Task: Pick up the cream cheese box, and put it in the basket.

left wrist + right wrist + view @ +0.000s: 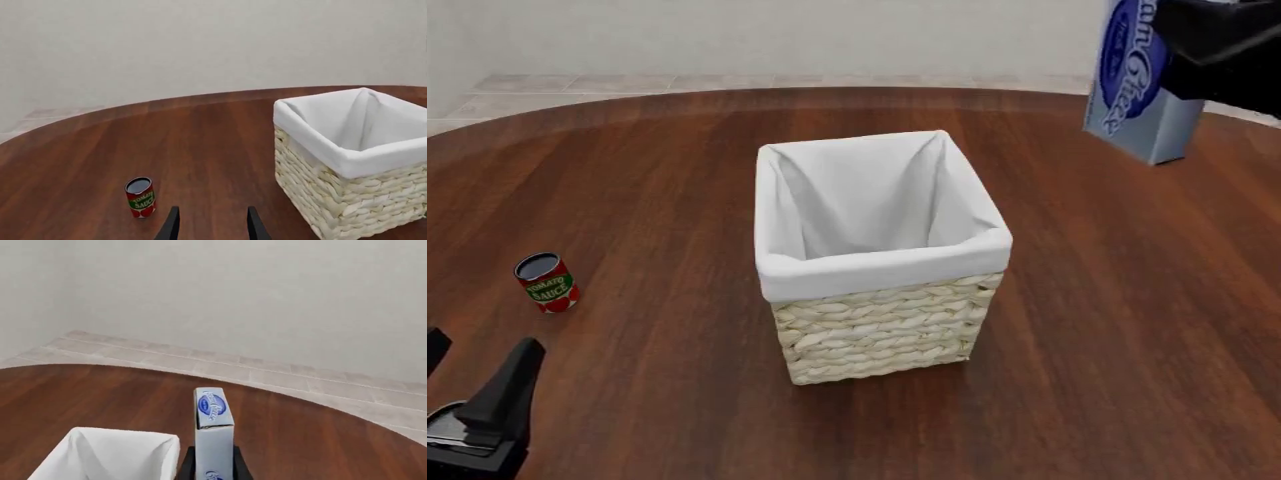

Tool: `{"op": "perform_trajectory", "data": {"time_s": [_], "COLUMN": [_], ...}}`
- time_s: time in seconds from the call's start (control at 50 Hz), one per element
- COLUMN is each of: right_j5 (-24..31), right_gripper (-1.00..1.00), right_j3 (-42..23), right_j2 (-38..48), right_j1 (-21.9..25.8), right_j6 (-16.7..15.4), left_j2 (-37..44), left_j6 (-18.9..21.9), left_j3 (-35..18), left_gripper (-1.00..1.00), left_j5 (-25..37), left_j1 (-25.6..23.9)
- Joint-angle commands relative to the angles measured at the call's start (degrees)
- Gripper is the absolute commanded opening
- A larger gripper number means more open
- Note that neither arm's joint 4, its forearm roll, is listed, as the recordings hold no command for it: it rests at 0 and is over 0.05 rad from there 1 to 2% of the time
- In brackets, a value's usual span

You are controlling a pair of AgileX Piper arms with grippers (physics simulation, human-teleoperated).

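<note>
The cream cheese box (1132, 85), pale blue-white with a dark blue oval, hangs on end above the table, to the right of the basket (881, 262). My right gripper (1185, 62) is shut on it. In the right wrist view the box (213, 432) stands between the two dark fingers (239, 464), with a corner of the basket's white liner (107, 452) below and beside it. The woven basket (347, 175) holds only its liner. My left gripper (474, 368) is low at the near left, open and holding nothing, its fingers (172, 225) apart.
A small red tomato sauce can (547, 282) stands upright on the dark wood table (667, 180), left of the basket and just ahead of my left gripper. The same can (141, 197) shows in the left wrist view. A pale tiled floor and wall lie past the table's round far edge.
</note>
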Motion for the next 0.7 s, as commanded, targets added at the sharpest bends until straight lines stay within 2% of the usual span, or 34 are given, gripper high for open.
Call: {"op": "perform_trajectory", "data": {"time_s": [0.02, 0.06, 0.08, 0.12, 0.34, 0.42, 0.54, 0.56, 0.7], "right_j5": [-3.9, -4.1, -5.0, -5.5, -9.7, -10.5, -12.0, -12.2, -11.5], "right_gripper": [-1.00, -1.00, -1.00, -1.00, -1.00, -1.00, -1.00, -1.00, -1.00], "right_j3": [-1.8, -1.5, -0.4, -0.1, 1.7, 1.6, 0.8, 0.2, -3.4], "right_j2": [-1.9, -2.0, -2.7, -2.5, 0.8, 2.6, 5.2, 5.7, 6.9], "right_j1": [0.2, 0.9, 2.8, 2.9, 8.3, 11.0, 12.2, 12.3, 15.1], "right_j6": [6.0, 5.6, 5.3, 5.0, 6.5, 5.6, 5.6, 6.4, 6.0], "left_j2": [0.0, 0.0, 0.0, 0.0, 0.0, 0.0, 0.0, 0.0, 0.0], "left_j6": [0.0, 0.0, 0.0, 0.0, -0.1, -0.1, -0.2, -0.1, -0.3], "left_j3": [0.0, 0.0, 0.0, 0.0, 0.0, 0.0, 0.0, 0.0, 0.0], "left_gripper": [1.00, 1.00, 1.00, 1.00, 1.00, 1.00, 1.00, 1.00, 1.00], "left_j5": [0.1, 0.1, 0.1, 0.1, 0.1, 0.1, 0.1, 0.1, 0.2], "left_j1": [-0.4, -0.4, -0.5, -0.5, -0.6, -0.7, -0.7, -0.7, -0.9]}}
